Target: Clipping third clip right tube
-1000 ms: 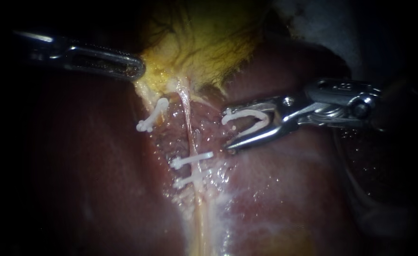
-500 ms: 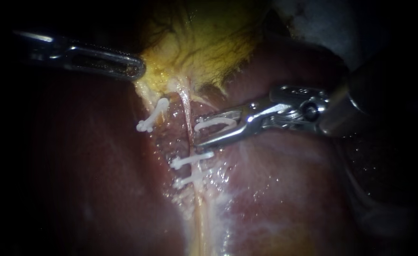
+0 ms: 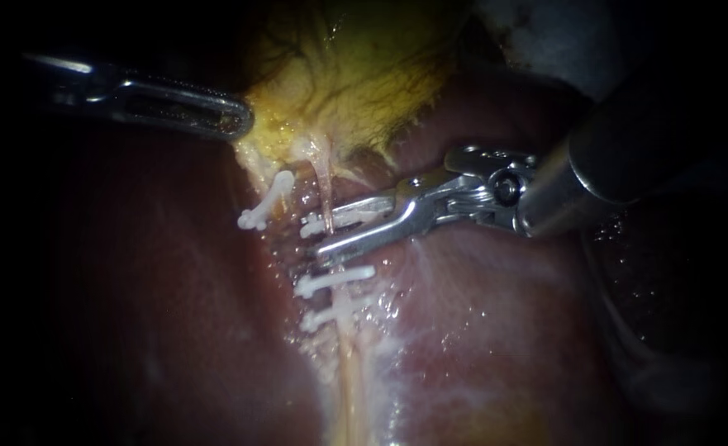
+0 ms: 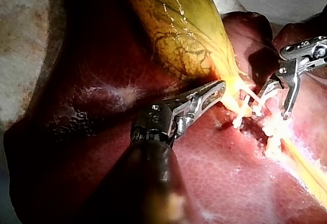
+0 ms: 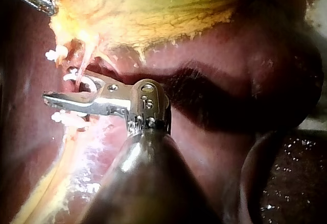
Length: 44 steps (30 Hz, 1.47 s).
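The right tube point(image 3: 328, 177) runs pale down from the yellow gallbladder point(image 3: 355, 74) over the liver point(image 3: 479, 330). My right instrument point(image 3: 314, 241) reaches in from the right, its jaws astride this tube. They hold a white clip point(image 3: 339, 219), one leg on each side of the tube. Two closed white clips point(image 3: 335, 279) point(image 3: 330, 312) sit lower on the same tube. In the right wrist view the clip point(image 5: 84, 81) curves round the tube inside the jaws point(image 5: 61, 89). My left instrument point(image 3: 235, 124) is shut on yellow tissue at the gallbladder's base.
One more white clip point(image 3: 266, 201) sits on the left tube, just below the left instrument. In the left wrist view my right instrument point(image 4: 273, 101) is ahead of the left jaws point(image 4: 214, 89). White gauze point(image 3: 545, 33) lies behind the gallbladder.
My right instrument has moved left with its clip, from beside the tube to astride it, and its jaws have narrowed. The left instrument has held still.
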{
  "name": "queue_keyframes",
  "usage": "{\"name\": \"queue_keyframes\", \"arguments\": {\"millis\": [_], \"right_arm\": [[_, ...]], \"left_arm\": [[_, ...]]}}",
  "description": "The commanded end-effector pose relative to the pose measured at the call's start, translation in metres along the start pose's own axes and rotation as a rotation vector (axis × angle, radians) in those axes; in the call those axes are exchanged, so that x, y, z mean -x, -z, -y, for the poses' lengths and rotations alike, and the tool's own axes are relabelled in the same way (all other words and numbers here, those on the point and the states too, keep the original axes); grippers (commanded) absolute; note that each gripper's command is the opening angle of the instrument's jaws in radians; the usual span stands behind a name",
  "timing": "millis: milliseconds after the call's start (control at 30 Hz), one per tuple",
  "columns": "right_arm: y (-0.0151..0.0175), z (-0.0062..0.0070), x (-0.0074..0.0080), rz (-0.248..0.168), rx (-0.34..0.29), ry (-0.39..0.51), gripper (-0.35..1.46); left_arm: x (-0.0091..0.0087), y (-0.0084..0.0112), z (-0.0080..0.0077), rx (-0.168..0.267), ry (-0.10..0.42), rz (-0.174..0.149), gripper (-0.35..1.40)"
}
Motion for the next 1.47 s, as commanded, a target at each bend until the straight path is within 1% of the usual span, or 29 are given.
{"name": "queue_keyframes", "arguments": {"millis": [33,133,200,300,500,700,767,800,833,900,1333,1467], "right_arm": [[-0.0001,0.0003,-0.0003,-0.005,0.001,0.0,0.51],[-0.0004,0.0009,-0.0009,-0.013,0.004,-0.004,0.48],[-0.0004,0.001,-0.0011,-0.014,0.004,-0.005,0.46],[-0.0004,0.001,-0.0013,-0.02,0.01,-0.012,0.37],[-0.0003,0.001,-0.0016,-0.04,0.027,-0.031,0.11],[-0.0003,0.0011,-0.002,-0.054,0.04,-0.051,-0.08],[-0.0003,0.0011,-0.002,-0.056,0.042,-0.063,-0.19],[-0.0003,0.0011,-0.002,-0.056,0.043,-0.068,-0.3],[-0.0002,0.0011,-0.002,-0.056,0.045,-0.074,-0.35],[-0.0001,0.0011,-0.0019,-0.057,0.048,-0.092,-0.35],[-0.0001,0.001,-0.0017,-0.056,0.048,-0.09,-0.35],[-0.0002,0.0007,-0.0014,-0.054,0.047,-0.094,-0.35]], "left_arm": [[0.0,0.0,0.0,0.0,0.0,0.0,-0.35],[0.0,0.0,0.0,0.0,0.0,0.0,-0.35],[0.0,0.0,0.0,0.0,0.0,0.0,-0.35],[0.0,0.0,0.0,0.0,0.0,0.0,-0.35],[0.0,0.0,0.0,0.0,0.0,0.0,-0.35],[0.0,-0.0001,0.0,0.0,0.0,0.0,-0.35],[0.0,-0.0001,0.0,0.0,0.0,0.0,-0.35],[0.0,-0.0001,0.0,0.0,0.0,0.0,-0.35],[0.0,-0.0001,-0.0001,0.0,0.0,0.0,-0.35],[0.0,-0.0001,-0.0001,0.0,0.0,0.0,-0.35],[0.0,-0.0001,0.0,0.0,0.0,0.0,-0.35],[0.0,-0.0001,0.0,0.0,0.0,0.0,-0.35]]}}
